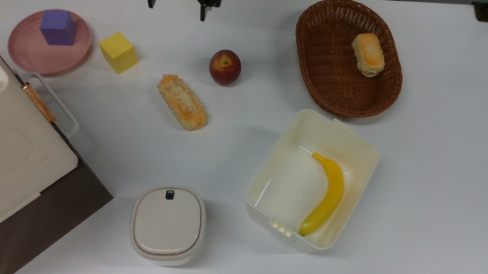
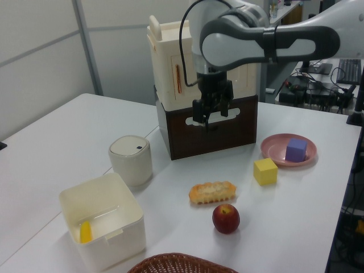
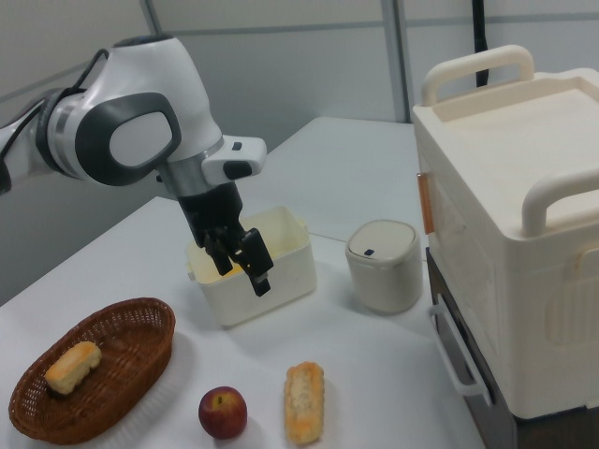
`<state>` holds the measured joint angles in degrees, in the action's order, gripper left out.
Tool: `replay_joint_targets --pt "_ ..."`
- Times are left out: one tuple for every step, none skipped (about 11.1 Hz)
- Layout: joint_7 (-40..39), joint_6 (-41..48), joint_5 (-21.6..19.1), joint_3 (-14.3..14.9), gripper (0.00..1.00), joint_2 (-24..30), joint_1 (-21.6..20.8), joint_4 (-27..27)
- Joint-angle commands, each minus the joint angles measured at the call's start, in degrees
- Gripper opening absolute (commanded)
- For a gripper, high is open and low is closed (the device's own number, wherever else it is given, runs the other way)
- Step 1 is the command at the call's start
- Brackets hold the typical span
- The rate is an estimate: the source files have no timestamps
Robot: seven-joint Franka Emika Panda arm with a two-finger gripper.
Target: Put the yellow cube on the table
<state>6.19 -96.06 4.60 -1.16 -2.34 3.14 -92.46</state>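
We're seeing the yellow cube point(image 1: 118, 51) sitting free on the tabletop point(image 1: 441, 170) just beside the pink plate point(image 1: 28, 57), and we're hovering the gripper point(image 1: 177, 3) empty, fingers spread, well apart above, the placement looking done.

Open empty pincer point(image 3: 241, 267) hangs above table point(image 3: 374, 365), before cream bin point(image 3: 281, 271).

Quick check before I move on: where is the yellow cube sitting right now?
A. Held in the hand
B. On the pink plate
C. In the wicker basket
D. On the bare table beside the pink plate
D. The yellow cube rests on the white table, apart from the pink plate, which carries the purple cube; the open hand is up and away, holding nothing.
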Motion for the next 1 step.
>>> replay_joint_targets --pt "1.2 1.0 -1.4 0.4 1.0 1.2 0.4 0.6"
